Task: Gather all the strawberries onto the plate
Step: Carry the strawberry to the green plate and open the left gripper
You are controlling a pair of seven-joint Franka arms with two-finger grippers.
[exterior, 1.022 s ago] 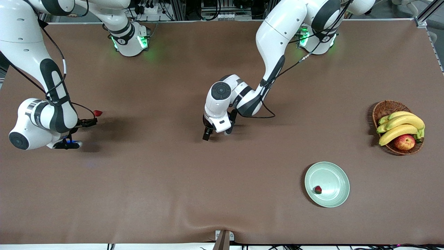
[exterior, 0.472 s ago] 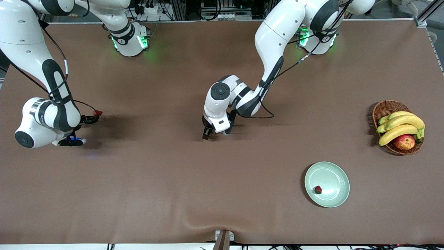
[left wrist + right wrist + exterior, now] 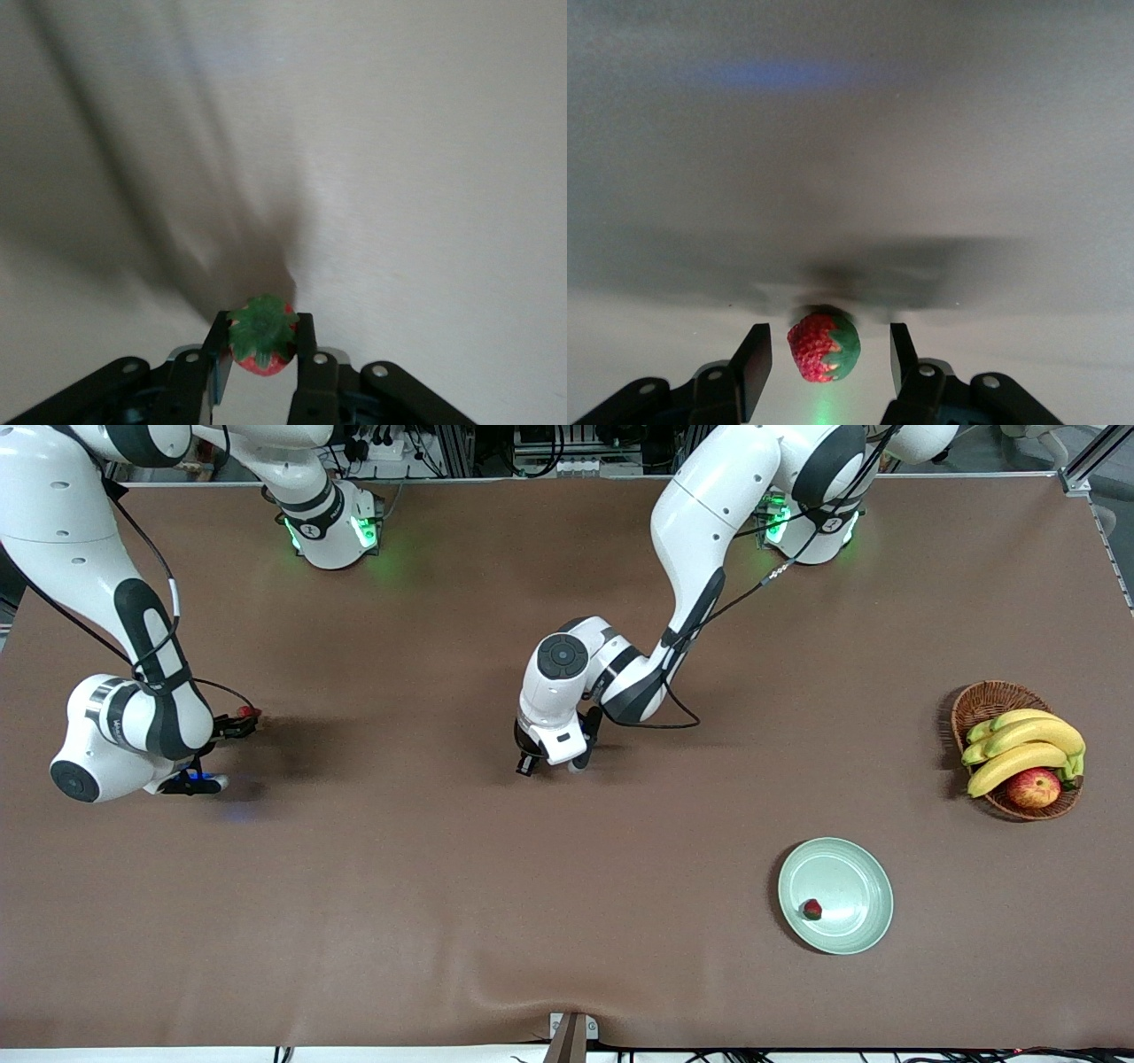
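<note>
1 small red berry (image 3: 811, 909) on mint-green round plate (image 3: 855, 877), 9 o'clock side. Left gripper (image 3: 263, 363) pinching 2nd leafy red berry (image 3: 261, 335); right gripper (image 3: 824, 361) spread, straddling 3rd (image 3: 823, 345). 2 left.

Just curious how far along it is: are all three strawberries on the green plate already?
No, only one strawberry lies on the plate; the front view shows another at the right gripper.

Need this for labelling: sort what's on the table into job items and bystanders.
Job:
- strawberry in the left tool
- strawberry between the right tool fingers
- strawberry on the plate

Bystanders:
- wicker basket
- bananas
- apple
</note>
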